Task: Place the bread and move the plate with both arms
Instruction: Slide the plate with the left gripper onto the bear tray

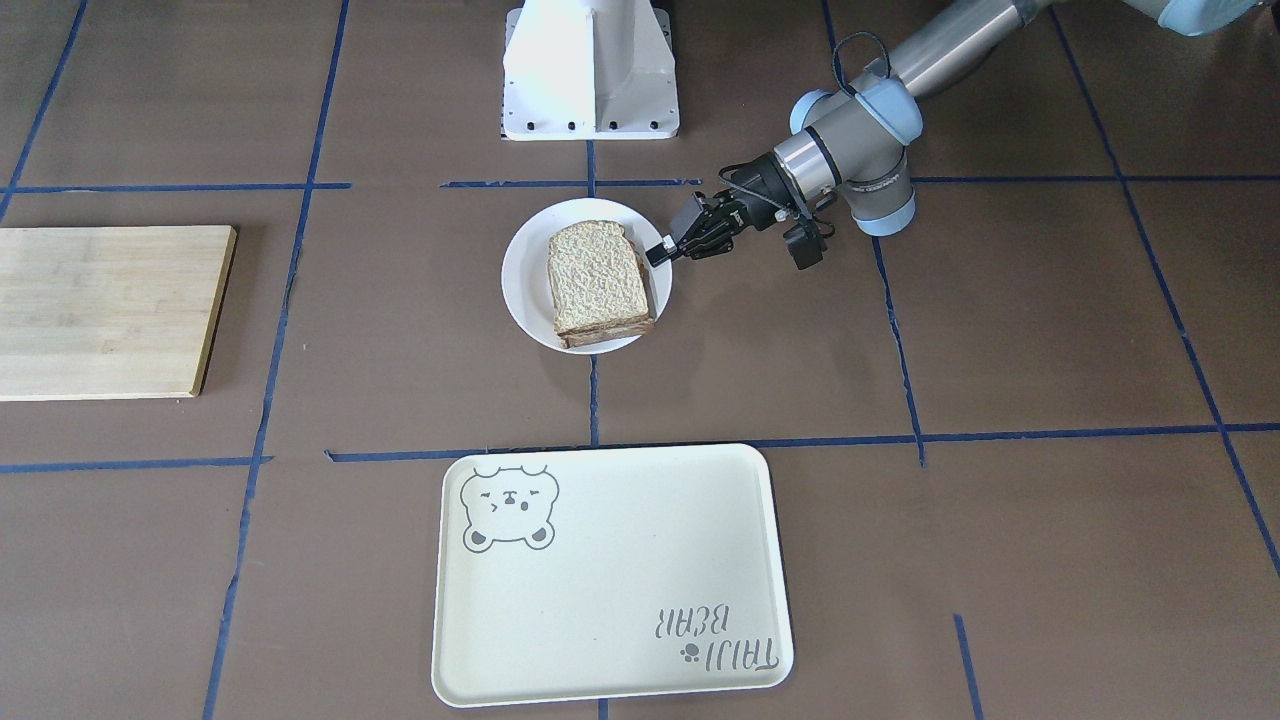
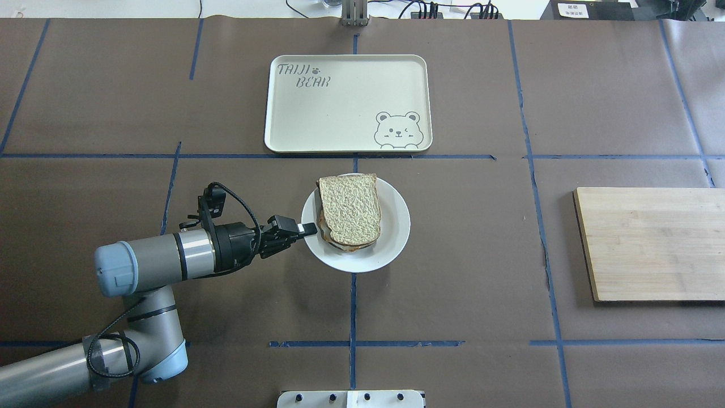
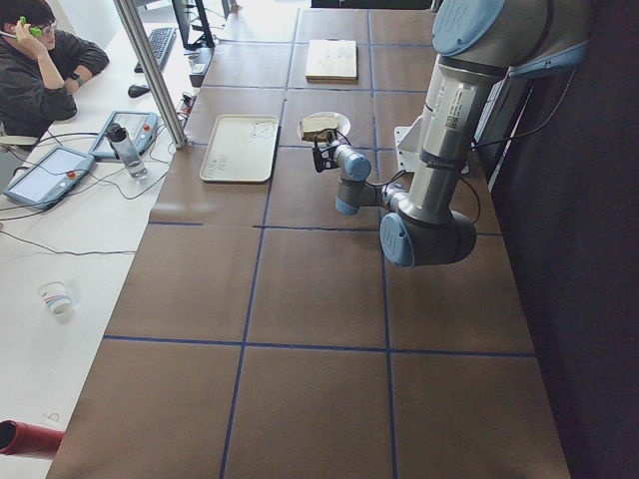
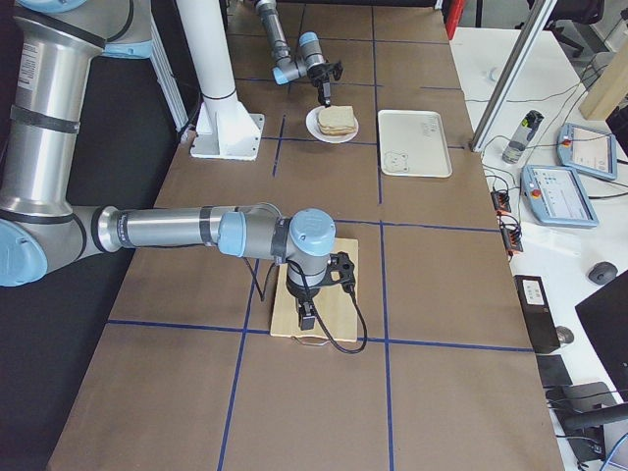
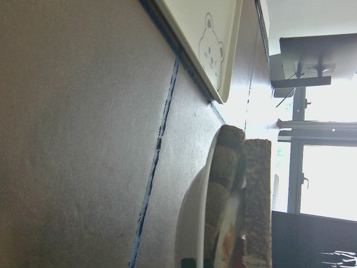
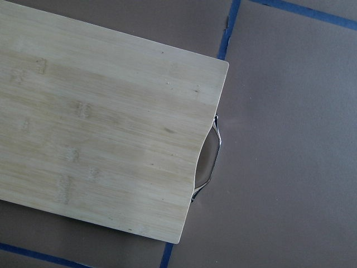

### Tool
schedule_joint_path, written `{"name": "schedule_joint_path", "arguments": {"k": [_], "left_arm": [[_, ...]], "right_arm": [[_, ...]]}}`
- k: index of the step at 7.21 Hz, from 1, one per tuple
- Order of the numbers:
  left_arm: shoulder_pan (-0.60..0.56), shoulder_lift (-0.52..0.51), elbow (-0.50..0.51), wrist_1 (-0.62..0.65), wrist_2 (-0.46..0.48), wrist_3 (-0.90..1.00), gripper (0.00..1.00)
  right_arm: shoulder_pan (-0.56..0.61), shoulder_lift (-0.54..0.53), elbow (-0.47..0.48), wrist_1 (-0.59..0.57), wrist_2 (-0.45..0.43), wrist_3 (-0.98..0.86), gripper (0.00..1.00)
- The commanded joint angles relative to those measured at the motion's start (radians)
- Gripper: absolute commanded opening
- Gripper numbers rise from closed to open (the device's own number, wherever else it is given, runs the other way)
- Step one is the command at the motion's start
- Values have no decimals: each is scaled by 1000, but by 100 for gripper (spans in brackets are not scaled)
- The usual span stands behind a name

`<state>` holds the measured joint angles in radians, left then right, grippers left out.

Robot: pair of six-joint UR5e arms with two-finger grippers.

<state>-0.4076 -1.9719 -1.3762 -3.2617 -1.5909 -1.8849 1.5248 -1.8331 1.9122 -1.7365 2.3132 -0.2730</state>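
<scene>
The plain bread slice [image 2: 349, 208] lies on top of a stack on the small white plate [image 2: 392, 238], over another slice with filling; the stack also shows in the front view [image 1: 597, 275]. My left gripper [image 2: 308, 229] lies sideways at the plate's left rim, jaws nearly closed over the rim edge [image 1: 660, 250]. The left wrist view shows the plate [image 5: 192, 223] and bread [image 5: 257, 206] edge-on. My right gripper [image 4: 307, 319] hangs over the near end of the wooden board [image 4: 334, 285]; I cannot tell whether it is open or shut.
A cream tray with a bear drawing [image 2: 340, 107] lies just beyond the plate. The wooden cutting board [image 2: 651, 243] lies at the right; its handle end shows in the right wrist view [image 6: 100, 128]. The white pedestal [image 1: 590, 70] stands on the robot's side.
</scene>
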Motion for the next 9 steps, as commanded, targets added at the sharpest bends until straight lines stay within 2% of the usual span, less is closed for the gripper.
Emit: {"name": "schedule_joint_path", "arguments": {"k": [1,3,5,7,9], "left_arm": [[-101,-33,38,-1,8,-112,0],[-192,-181,238,0,3,-157,0],[-252,-258,379,-1,-4,-189,0],[-273,-376,547,-1,-4,-189,0],[-270,-467,669,-3,0,-189,0]], "right_arm": [[0,0,-1,0,0,0,100],[0,0,-2,0,0,0,100],[0,3,-2,0,-2,-2,100],[0,5,-2,0,-2,0,100],[0,5,-2,0,-2,1,100]]}}
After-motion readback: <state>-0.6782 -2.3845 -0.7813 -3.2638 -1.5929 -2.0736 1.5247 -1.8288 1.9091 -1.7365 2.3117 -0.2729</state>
